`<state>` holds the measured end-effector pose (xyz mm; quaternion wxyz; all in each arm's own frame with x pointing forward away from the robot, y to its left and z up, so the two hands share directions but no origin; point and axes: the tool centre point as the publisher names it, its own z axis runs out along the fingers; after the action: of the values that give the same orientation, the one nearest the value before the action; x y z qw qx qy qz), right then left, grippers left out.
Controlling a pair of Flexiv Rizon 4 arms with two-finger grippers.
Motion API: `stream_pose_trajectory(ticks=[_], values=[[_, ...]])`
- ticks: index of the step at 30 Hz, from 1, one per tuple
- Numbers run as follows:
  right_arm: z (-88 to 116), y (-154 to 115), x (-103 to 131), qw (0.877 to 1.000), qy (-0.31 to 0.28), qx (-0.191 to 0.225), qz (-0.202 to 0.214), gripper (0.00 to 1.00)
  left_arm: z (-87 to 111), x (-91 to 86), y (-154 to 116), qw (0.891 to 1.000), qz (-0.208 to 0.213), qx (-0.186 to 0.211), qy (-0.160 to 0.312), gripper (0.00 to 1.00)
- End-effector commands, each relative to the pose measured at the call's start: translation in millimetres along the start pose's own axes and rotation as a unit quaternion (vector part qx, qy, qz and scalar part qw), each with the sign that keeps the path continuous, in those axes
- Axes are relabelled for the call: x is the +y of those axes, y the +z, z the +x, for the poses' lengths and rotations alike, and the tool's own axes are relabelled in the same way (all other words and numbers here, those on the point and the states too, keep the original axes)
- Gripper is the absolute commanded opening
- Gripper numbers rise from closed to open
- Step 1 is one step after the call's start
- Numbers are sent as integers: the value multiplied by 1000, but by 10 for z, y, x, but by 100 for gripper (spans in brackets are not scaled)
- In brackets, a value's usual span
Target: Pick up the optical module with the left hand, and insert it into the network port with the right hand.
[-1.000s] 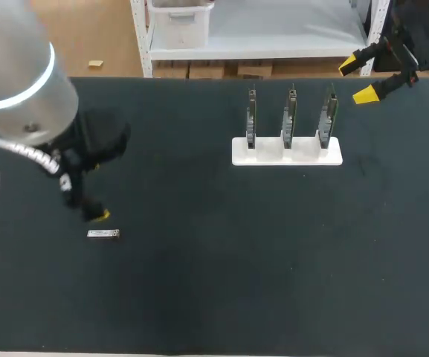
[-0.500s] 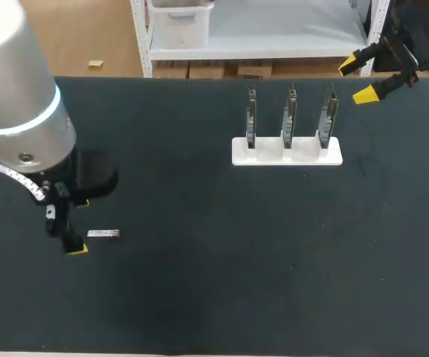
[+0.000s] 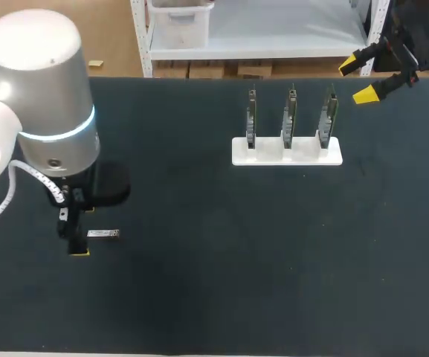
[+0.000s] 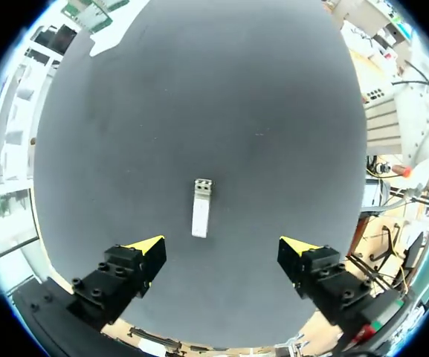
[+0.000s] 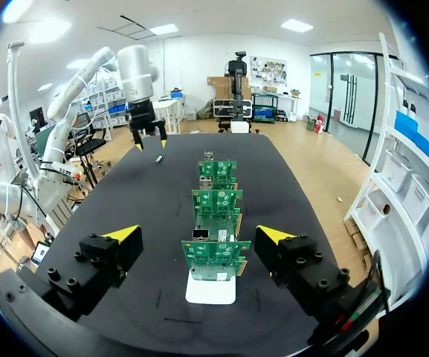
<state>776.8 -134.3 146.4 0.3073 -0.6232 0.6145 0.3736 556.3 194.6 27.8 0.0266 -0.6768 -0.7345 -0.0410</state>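
Silver and small, the module (image 3: 103, 233) lies flat on the black table (image 3: 214, 297), near 8 o'clock from the table's middle. Its long side runs from 9 o'clock to 3 o'clock. The left claw (image 3: 79, 232) hangs over that spot, and the module is just beside it, at about 3 o'clock.

From the left wrist, the module (image 4: 201, 207) sits a little ahead of the left claw (image 4: 222, 245), a touch nearer one finger. Its long side points straight away from the claw, so the fingers could close on its two thin sides. They are wide apart and hold nothing. I think the claw must slide forward a bit, then go down.

The right claw (image 3: 363, 78) is far off at 2 o'clock, spread and empty too. Three green boards (image 3: 289, 117) stand in a white stand (image 3: 287, 151) at 1 o'clock, well apart from the module. Nothing lies between the left claw and the module.
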Motion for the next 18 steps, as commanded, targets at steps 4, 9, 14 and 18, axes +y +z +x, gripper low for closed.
stream_pose_trajectory(ticks=[4, 9, 14, 18], values=[[-4, 1, 3, 1000, 0, 0, 1, 100, -14, 77, 115, 1000, -16, -7, -8, 100], [-4, 1, 3, 1000, 0, 0, 1, 100, -44, 99, 164, 999, -30, -8, -10, 100], [-4, 1, 3, 1000, 0, 0, 1, 100, -66, 104, 234, 1000, -24, -13, -8, 100], [-4, 1, 3, 1000, 0, 0, 1, 100, -66, 120, 273, 1000, -20, -16, -8, 100]])
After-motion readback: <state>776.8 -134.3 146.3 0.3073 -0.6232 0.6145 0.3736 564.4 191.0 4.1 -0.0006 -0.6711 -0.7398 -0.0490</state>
